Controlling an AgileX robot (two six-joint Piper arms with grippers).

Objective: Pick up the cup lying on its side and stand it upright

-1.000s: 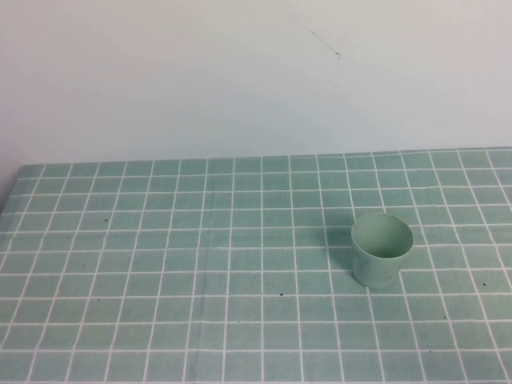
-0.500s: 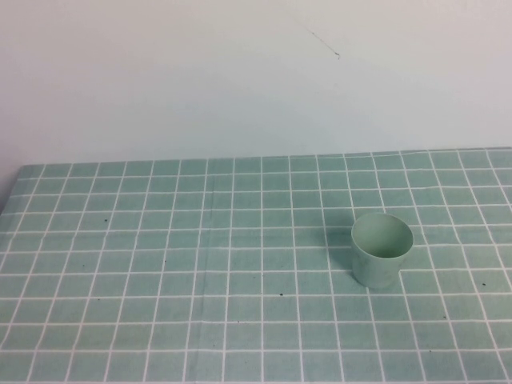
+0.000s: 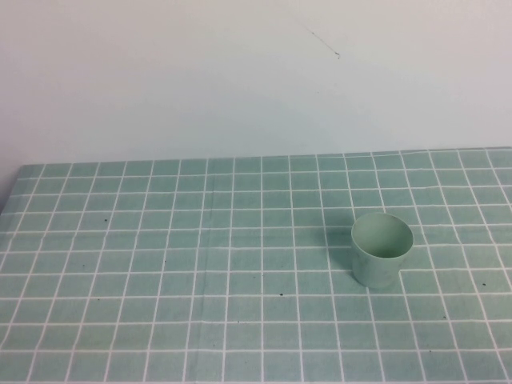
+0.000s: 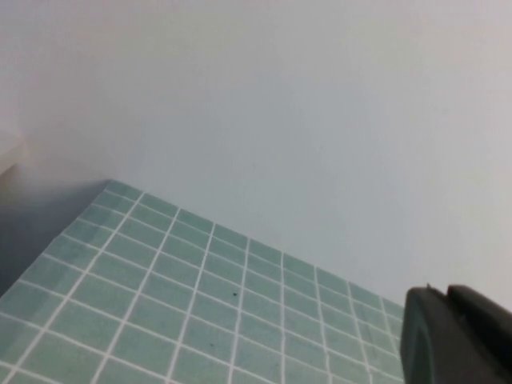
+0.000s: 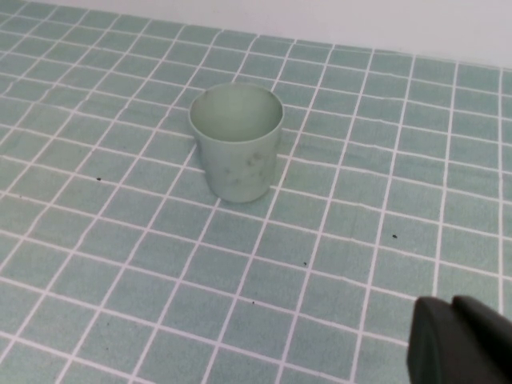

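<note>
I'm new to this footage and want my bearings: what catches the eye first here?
A small mint-green cup stands upright, mouth up, right of centre on the green checked tablecloth. No arm reaches near it. The right gripper sits shut, back from the cup, and the left gripper, also shut, faces the cloth's far-left corner.

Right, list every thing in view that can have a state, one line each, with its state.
cup: upright on the tiled tablecloth, mouth up, empty, nothing touching it.
left gripper: shut, empty, facing the cloth's far-left corner.
right gripper: shut, empty, clear of the cup.
</note>
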